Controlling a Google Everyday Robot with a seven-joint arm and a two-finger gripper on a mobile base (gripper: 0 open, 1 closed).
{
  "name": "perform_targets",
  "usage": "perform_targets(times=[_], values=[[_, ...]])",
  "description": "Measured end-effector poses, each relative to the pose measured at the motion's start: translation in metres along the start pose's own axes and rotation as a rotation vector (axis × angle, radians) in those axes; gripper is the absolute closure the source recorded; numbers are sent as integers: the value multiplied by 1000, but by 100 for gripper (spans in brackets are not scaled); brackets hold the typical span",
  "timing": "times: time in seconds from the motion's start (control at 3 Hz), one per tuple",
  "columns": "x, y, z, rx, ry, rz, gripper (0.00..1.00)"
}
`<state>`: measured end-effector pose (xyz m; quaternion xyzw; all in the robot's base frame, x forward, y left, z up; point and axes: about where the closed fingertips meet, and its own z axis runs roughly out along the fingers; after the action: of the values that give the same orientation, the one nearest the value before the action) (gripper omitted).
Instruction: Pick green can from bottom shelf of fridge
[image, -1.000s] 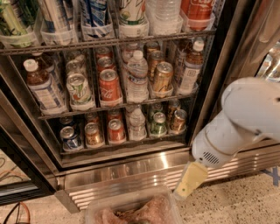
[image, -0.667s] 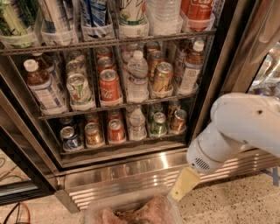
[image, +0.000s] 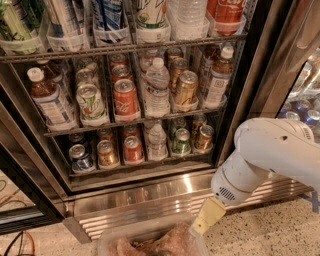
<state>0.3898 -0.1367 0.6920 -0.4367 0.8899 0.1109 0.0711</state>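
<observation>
We see small dark-green soda can (image: 181, 142) upright toward right end of dark wire bottom shelf (image: 145, 166) in black-framed glass-door fridge (image: 241, 100), between clear water bottle (image: 157, 141) and gold-brown can (image: 204, 138). Yellowish gripper (image: 208, 218) on white arm sits low, before right end of ribbed steel base (image: 150, 200), well apart from can. Whether it is wide or narrow, we cannot tell.

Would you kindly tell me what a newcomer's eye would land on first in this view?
The bulky white robot arm at the lower right stands out first, its gripper hanging low in front of the ribbed steel base of the fridge. Behind it, the racks are packed with drinks. The green can sits on the bottom shelf, between a water bottle and a gold-brown can.
</observation>
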Motion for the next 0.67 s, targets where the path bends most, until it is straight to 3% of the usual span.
perform_targets(times=[0.33, 0.67], values=[[-1, 3, 7, -47, -35, 16, 0], [3, 8, 48, -107, -88, 125, 0]])
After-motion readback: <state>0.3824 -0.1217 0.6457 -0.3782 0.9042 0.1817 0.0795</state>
